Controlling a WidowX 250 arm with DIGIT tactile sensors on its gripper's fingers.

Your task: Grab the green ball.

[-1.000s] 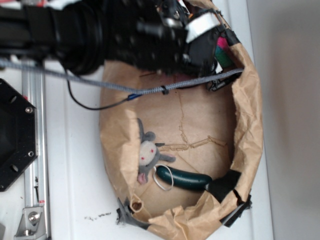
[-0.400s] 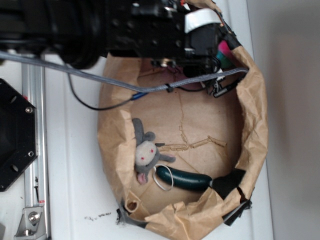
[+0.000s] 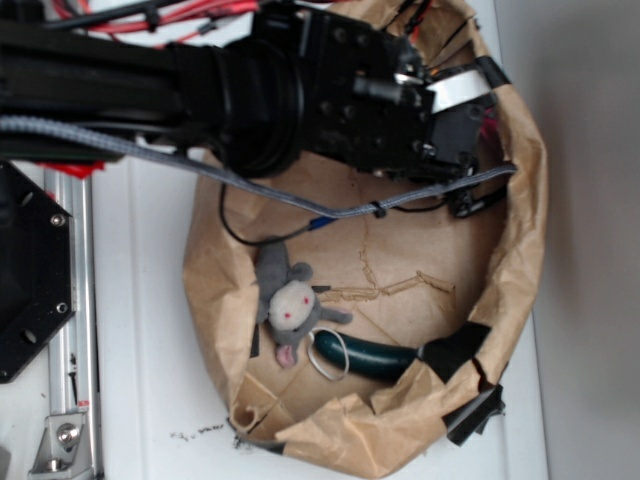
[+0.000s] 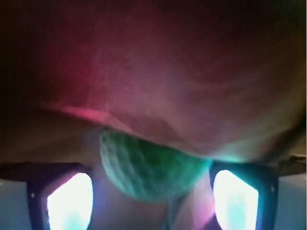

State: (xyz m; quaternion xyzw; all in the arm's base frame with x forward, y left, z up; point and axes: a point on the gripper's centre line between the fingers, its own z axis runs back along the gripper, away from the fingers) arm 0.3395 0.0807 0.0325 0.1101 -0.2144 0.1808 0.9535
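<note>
Your gripper [image 4: 152, 191] is spread wide, one finger on each side of the green ball [image 4: 148, 165], so a squeeze should catch it. The fingers do not look like they touch the ball yet. The ball sits low against the brown paper bag [image 3: 520, 250], right at its wall, and the paper hangs over the ball and may get pinched. Far from the ball lie a toy mouse [image 3: 288, 305] and a dark green cucumber [image 3: 365, 355].
</note>
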